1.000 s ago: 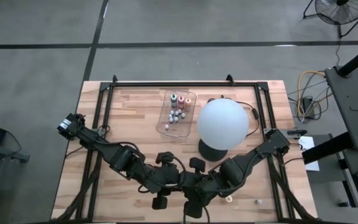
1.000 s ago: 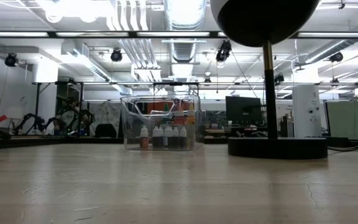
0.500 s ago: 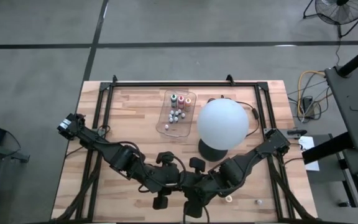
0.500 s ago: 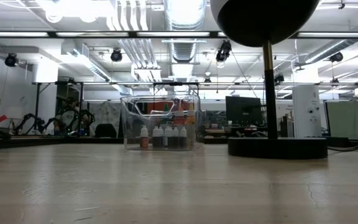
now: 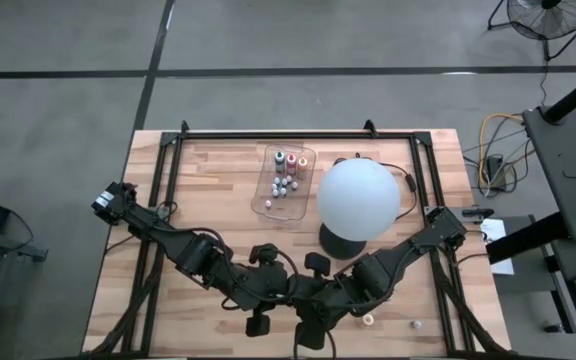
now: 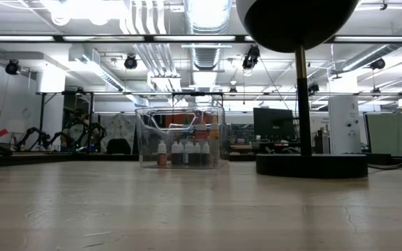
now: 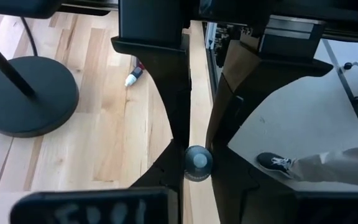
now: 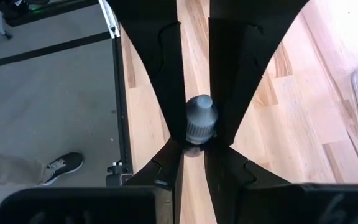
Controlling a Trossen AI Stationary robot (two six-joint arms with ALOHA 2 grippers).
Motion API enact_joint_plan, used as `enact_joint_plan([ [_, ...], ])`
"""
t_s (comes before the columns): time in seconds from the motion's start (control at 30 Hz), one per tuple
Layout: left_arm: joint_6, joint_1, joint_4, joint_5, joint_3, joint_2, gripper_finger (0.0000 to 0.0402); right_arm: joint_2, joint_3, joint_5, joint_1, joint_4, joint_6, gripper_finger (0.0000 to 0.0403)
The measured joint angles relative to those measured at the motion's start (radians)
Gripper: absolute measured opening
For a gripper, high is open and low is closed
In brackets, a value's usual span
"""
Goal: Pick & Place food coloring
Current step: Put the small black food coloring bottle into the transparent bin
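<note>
Both grippers meet tip to tip above the near middle of the table, my left gripper (image 5: 290, 290) and my right gripper (image 5: 318, 293). Between them hangs one small food coloring bottle (image 8: 199, 117) with a grey ribbed cap. In the left wrist view it shows end-on as a dark round disc (image 7: 197, 160). Each gripper (image 7: 197, 171) (image 8: 194, 146) is shut on it. Several more bottles stand in the clear tray (image 5: 284, 180) at the far middle. Another bottle (image 7: 133, 74) lies on its side on the wood by the lamp's base. My left gripper has the bottle's cap end (image 7: 197, 155) pinched between its two fingertips. It comes slanting down from the table's left. The bottle points along the fingers, clear of the table. My right gripper pinches the bottle just below the ribbed cap (image 8: 197, 132) between its two fingers. It comes slanting down from the table's right. The cap sticks out past the fingertips toward the other gripper. The body is hidden by the fingers.
A big white globe lamp (image 5: 358, 198) on a black base (image 6: 311, 165) stands right of the tray (image 6: 180, 139). Two small things (image 5: 368, 320) (image 5: 415, 323) lie near the front right edge. A person's shoe (image 7: 275, 163) shows on the floor beyond the table.
</note>
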State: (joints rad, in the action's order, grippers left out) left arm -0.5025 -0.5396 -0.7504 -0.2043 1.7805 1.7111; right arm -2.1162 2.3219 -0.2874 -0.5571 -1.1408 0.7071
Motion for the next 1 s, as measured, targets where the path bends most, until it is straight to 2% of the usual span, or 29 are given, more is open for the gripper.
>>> enact_joint_plan([
  [0.27, 0.001, 0.000, -0.009, 0.000, 0.000, 0.000, 0.0035, 0.000, 0.001, 0.001, 0.000, 0.002, 0.000, 0.0060],
  [0.53, 0.002, 0.000, -0.034, 0.001, 0.000, -0.001, 0.0032, 0.000, 0.007, 0.008, -0.001, -0.025, 0.028, 0.0122],
  [0.73, 0.008, 0.001, -0.074, 0.001, -0.002, -0.001, 0.0032, 0.002, 0.026, 0.004, -0.001, -0.098, 0.125, 0.0169],
  [1.0, 0.058, 0.001, -0.104, -0.032, -0.003, -0.035, 0.0031, 0.009, 0.027, -0.027, -0.007, -0.110, 0.184, 0.0189],
])
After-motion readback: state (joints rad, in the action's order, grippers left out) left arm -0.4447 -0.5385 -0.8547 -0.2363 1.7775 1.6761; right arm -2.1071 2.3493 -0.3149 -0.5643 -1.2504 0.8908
